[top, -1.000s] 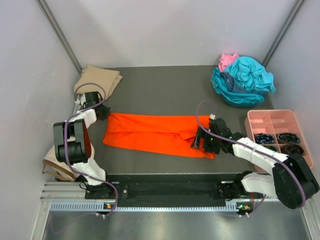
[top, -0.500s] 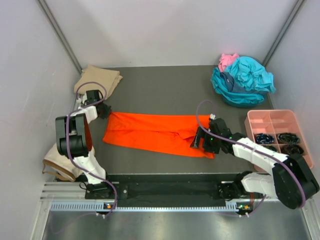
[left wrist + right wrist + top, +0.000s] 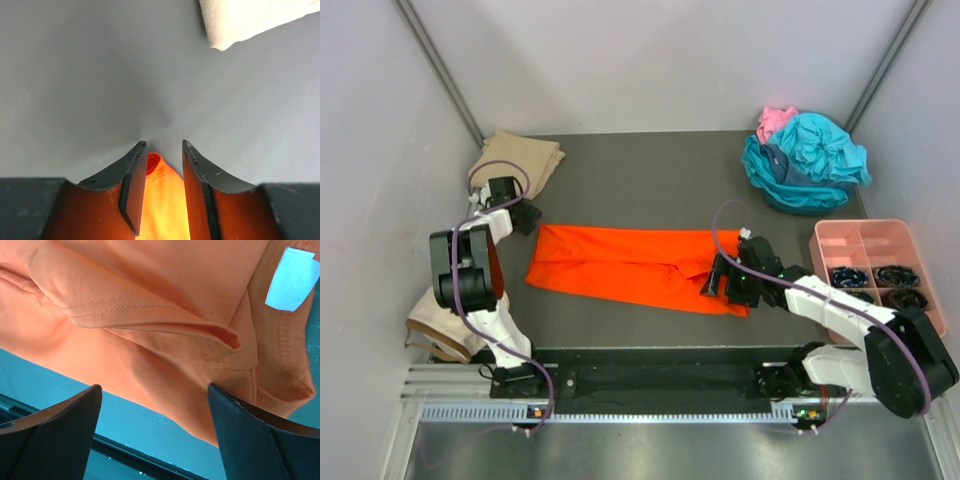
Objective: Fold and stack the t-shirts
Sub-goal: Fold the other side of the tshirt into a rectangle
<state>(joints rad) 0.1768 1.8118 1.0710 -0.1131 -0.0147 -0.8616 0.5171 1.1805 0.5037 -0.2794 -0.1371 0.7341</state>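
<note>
A bright orange t-shirt (image 3: 630, 262) lies folded into a long band across the middle of the dark table. My left gripper (image 3: 525, 218) is at its far left corner, jaws parted. In the left wrist view that orange corner (image 3: 161, 195) lies loose between the fingers (image 3: 134, 185) of the left gripper (image 3: 162, 145). My right gripper (image 3: 718, 283) is open over the shirt's right end. The right wrist view shows the orange cloth (image 3: 150, 290) and its collar label (image 3: 290, 277) under the open right gripper (image 3: 155, 386). A folded tan t-shirt (image 3: 517, 158) lies at the back left.
Crumpled teal t-shirts (image 3: 810, 160) with a pink one (image 3: 777, 120) are heaped at the back right. A pink compartment tray (image 3: 868, 240) holding dark items stands at the right edge. A cream cap-like thing (image 3: 430, 330) sits off the table's left side. The tan shirt's corner (image 3: 245, 17) lies ahead of the left fingers.
My left gripper has opened off the orange shirt's corner, which now lies loose between its fingers. The right arm and the shirt have not moved.
</note>
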